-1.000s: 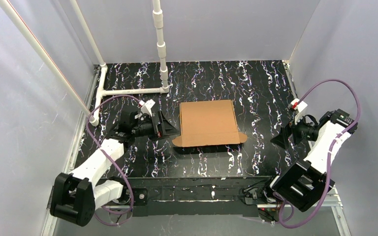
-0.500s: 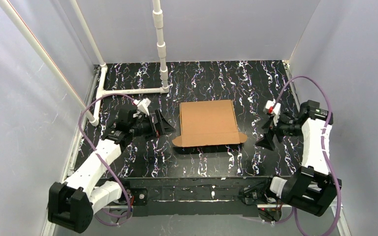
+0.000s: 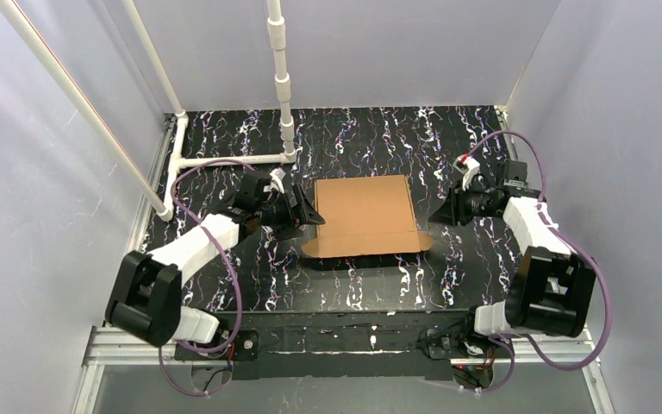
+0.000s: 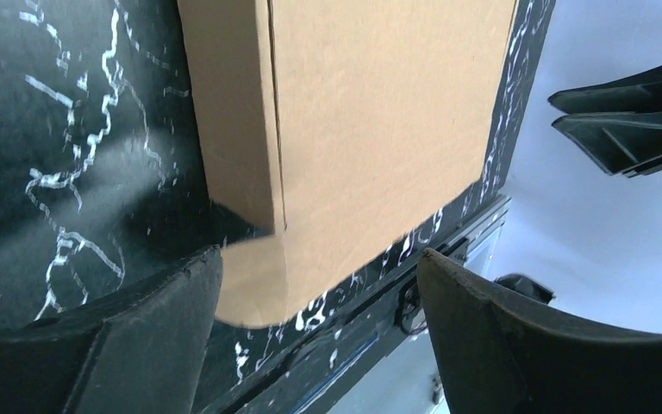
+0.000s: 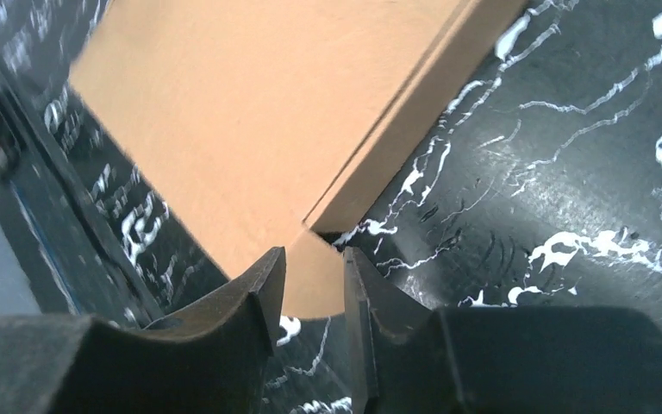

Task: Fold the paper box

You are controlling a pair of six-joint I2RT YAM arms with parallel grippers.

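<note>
The paper box (image 3: 364,216) lies flat in the middle of the black marbled table, a brown cardboard rectangle with rounded tabs sticking out at its two near corners. My left gripper (image 3: 312,216) sits low at the box's left edge, open; in the left wrist view the box (image 4: 379,129) and its rounded tab (image 4: 254,285) lie ahead of the wide-apart fingers (image 4: 138,345). My right gripper (image 3: 440,210) hovers just off the box's right edge. In the right wrist view its jaws (image 5: 313,259) stand a narrow gap apart with nothing between them, and the box's corner (image 5: 250,121) lies beyond.
A white pipe frame (image 3: 284,95) stands at the back left, with a crossbar (image 3: 233,159) lying on the table. Pale walls close in on three sides. A metal rail (image 3: 353,341) runs along the near edge between the arm bases.
Both arms have swung inward from the table's sides to the box's left and right edges. The right jaws have narrowed a lot, the left ones slightly.
</note>
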